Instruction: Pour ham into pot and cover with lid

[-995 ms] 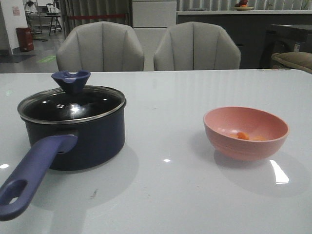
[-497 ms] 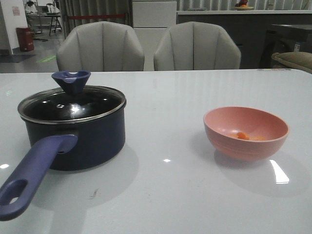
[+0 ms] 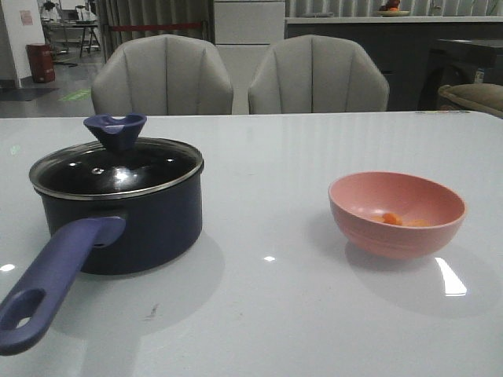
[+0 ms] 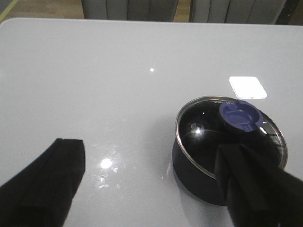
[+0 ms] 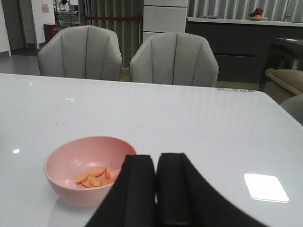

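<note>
Front view: lid sits on pot; glass is fragile and slick, so grab the knob. Ham is loose in the light bowl, grip its rim. Left gripper wide open, right gripper closed and empty

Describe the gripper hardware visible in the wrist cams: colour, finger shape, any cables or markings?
Only the fingers show. The left gripper has matte black fingers, broad and wedge-like with squared, flat-cut tips. The right gripper has the same matte black fingers, slab-shaped with rounded top corners, widening toward the base. No cables, labels or markings are visible; the arms themselves are out of frame, also in the front view.
</note>
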Controlling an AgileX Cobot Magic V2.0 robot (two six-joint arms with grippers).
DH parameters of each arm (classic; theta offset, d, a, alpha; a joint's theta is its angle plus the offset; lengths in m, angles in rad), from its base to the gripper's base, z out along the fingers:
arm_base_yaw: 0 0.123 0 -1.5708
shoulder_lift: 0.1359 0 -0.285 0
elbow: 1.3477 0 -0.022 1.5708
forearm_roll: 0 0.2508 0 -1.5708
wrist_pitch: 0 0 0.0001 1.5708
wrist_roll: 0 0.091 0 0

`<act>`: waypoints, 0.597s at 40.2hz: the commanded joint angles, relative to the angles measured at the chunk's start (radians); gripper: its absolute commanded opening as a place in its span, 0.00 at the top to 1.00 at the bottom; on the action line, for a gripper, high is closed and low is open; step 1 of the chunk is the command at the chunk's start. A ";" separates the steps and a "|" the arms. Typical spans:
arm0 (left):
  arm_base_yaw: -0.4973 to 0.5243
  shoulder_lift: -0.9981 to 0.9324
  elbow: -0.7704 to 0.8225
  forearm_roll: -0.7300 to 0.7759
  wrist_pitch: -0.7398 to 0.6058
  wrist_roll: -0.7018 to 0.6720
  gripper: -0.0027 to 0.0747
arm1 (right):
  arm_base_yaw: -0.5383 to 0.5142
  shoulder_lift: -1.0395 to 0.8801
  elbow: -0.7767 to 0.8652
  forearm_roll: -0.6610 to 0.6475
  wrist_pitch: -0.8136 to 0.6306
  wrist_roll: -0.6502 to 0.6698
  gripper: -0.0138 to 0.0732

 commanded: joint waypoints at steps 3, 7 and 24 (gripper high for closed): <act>0.001 0.170 -0.150 -0.054 0.041 -0.003 0.18 | -0.004 -0.020 -0.004 -0.002 -0.084 -0.008 0.67; -0.003 0.269 -0.214 -0.080 0.089 -0.003 0.18 | -0.004 -0.020 -0.004 -0.002 -0.084 -0.008 0.67; -0.190 0.638 -0.469 -0.068 0.171 -0.049 0.18 | -0.004 -0.020 -0.004 -0.002 -0.084 -0.008 0.67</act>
